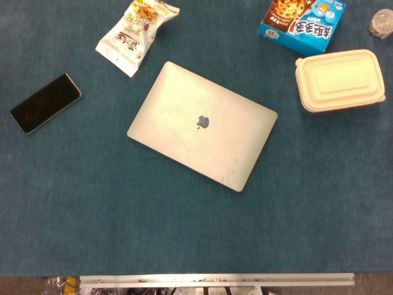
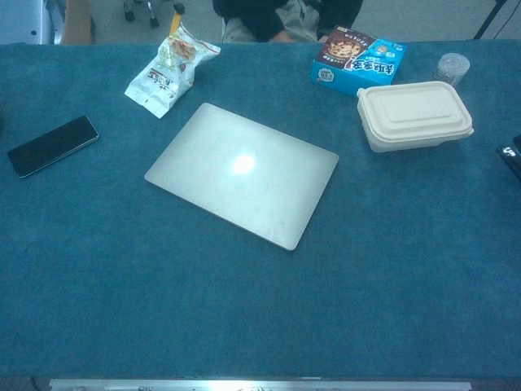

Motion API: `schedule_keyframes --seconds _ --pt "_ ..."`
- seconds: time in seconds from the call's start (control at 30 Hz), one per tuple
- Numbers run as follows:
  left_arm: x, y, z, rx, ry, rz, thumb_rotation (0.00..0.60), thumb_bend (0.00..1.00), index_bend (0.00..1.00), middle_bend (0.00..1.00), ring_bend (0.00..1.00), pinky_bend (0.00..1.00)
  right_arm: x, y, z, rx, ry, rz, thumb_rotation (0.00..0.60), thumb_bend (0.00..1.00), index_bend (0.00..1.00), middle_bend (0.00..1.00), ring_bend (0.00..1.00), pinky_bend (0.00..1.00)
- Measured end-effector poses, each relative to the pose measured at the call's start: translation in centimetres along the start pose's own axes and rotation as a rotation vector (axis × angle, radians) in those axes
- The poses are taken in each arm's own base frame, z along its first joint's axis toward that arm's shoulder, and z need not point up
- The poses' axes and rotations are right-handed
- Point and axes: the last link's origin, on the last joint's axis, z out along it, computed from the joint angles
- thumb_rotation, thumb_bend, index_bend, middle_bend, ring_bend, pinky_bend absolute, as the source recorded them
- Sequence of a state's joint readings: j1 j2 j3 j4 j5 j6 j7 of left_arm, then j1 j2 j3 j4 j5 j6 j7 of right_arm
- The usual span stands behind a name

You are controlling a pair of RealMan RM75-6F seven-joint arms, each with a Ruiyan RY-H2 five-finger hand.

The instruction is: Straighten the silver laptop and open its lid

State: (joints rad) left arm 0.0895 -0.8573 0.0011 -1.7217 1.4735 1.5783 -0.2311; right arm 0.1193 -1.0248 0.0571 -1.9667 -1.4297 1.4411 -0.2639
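Nothing of the task is showing as done yet. The silver laptop [image 1: 202, 125] is lying closed near the middle of the head view, flat on the blue table cover [image 1: 184, 227], and it is sitting askew: its edges are running at a slant to the table's front edge, with one corner pointing toward the lower right of the frame and another toward the upper left. In the chest view the laptop [image 2: 242, 173] is sitting the same way, lid down and turned. Both steps are therefore waiting: squaring it up, then lifting the lid.

Neither hand is appearing in either view, so I cannot tell whether the fingers are spread, pressed together or pinching anything; nothing is touching the laptop.

Around it, a black phone [image 1: 45, 103] is lying at the left, a snack bag [image 1: 136, 34] at the upper left, a blue snack box [image 1: 302, 23] at the upper right, and a cream lidded food box [image 1: 339, 80] just below that, all apart from the laptop.
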Motion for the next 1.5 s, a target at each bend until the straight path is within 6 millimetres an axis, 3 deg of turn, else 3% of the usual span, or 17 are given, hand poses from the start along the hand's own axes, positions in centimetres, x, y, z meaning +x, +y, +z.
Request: schedule_keyframes --seconds 0.9,1.2,1.5 --pt "0.2 1.7 0.8 -0.119 -0.065 0.02 0.6 0.34 0.0 0.01 0.0 0.0 0.3 0.2 0.1 0.003 0.014 0.033 0.6 0.3 0.1 0.14 0.04 0.11" --pt "0.2 3.7 2.6 -0.244 -0.13 0.022 0.6 0.34 0.01 0.01 0.0 0.0 0.3 0.1 0.3 0.012 0.019 0.053 0.6 0.3 0.1 0.14 0.04 0.11" --pt "-0.7 7.5 5.9 -0.423 -0.242 0.046 0.6 0.34 0.01 0.01 0.0 0.0 0.5 -0.2 0.2 0.021 0.023 0.065 0.6 0.3 0.1 0.14 0.04 0.11"
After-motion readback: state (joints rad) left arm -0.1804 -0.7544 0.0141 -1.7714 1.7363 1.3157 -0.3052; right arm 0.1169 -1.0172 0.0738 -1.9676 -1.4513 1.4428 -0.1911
